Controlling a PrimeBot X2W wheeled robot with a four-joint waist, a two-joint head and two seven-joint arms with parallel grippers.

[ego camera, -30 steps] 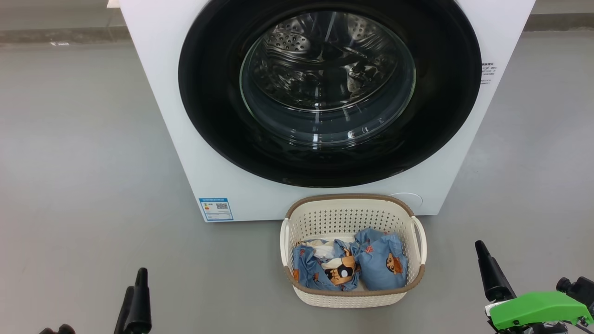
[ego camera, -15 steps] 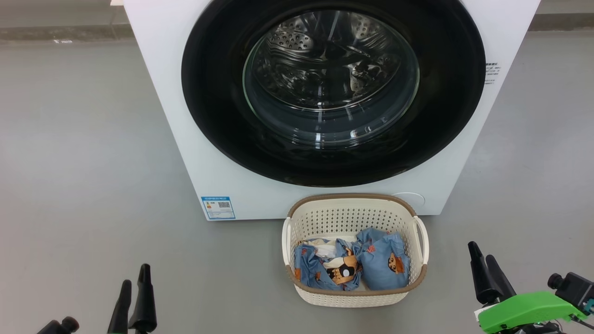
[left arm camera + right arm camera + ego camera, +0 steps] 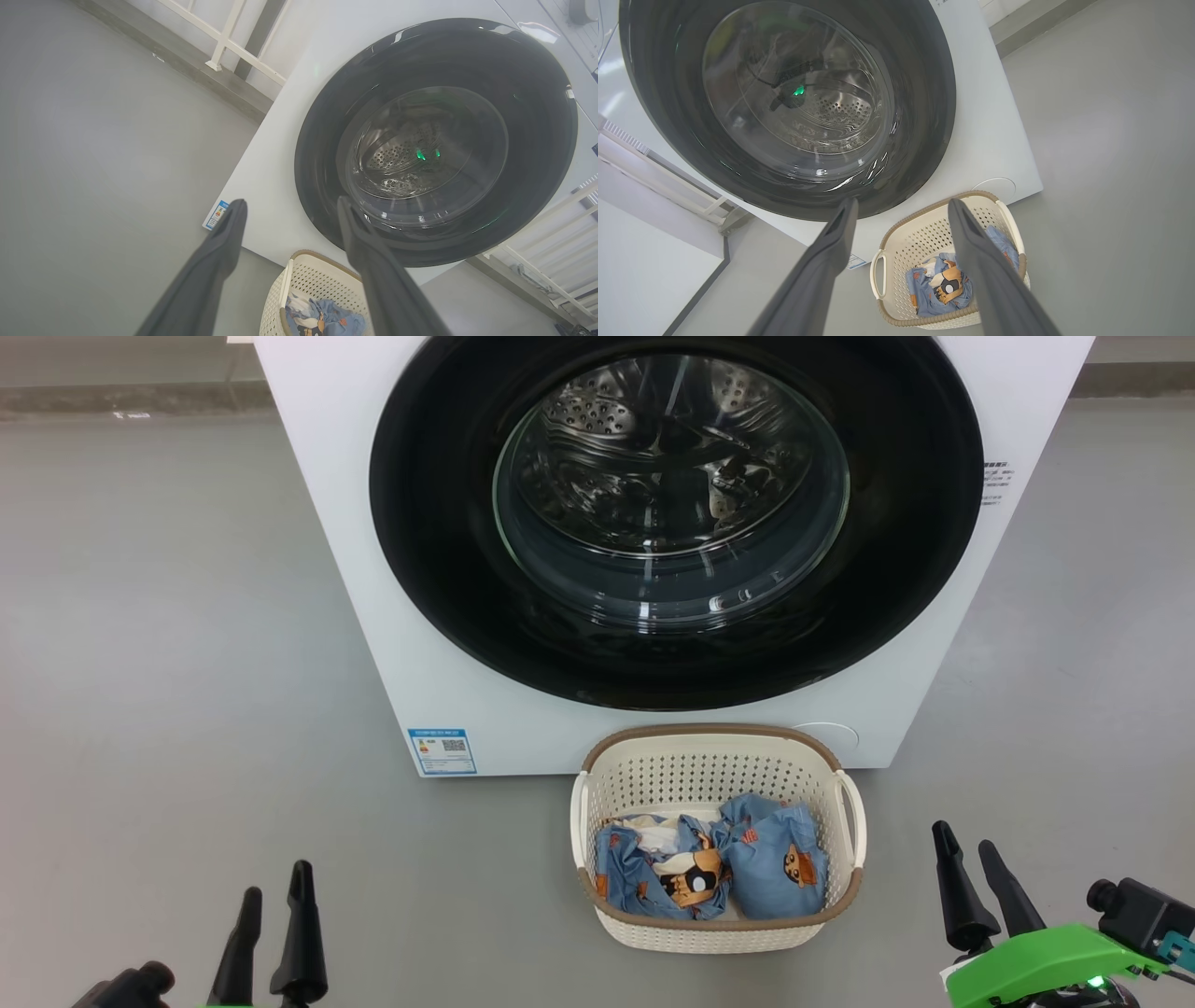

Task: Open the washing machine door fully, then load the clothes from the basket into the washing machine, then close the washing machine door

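Door not opened yet, so step one hasn't started. The washing machine door (image 3: 672, 513) sits closed and flush in the front of the white washing machine (image 3: 336, 523), with the steel drum visible through the glass. The cream basket (image 3: 719, 770) stands on the grey floor (image 3: 168, 663) right against the machine's front, just under the door's lower rim and right of the blue label sticker (image 3: 442, 751). The clothes (image 3: 728, 877) are bunched in the bottom of it: light-blue cartoon-print pieces with a bit of white cloth. Left gripper (image 3: 275, 882) is low at the near left with its fingers spread and nothing between them. Right gripper (image 3: 962, 837) is low at the near right, just right of the basket, also spread and empty. Both are well apart from the door. Risks: the rim is glossy and I can't make out a handle or latch recess, so fingers may slide off or pull at the wrong edge. Hinge side can't be told either, so pulling on that side would get nowhere. The right arm rising toward the door could clip the basket handle and shove or tip the basket. The garments are tangled, so a later pick may drag several out and drop one on the floor.
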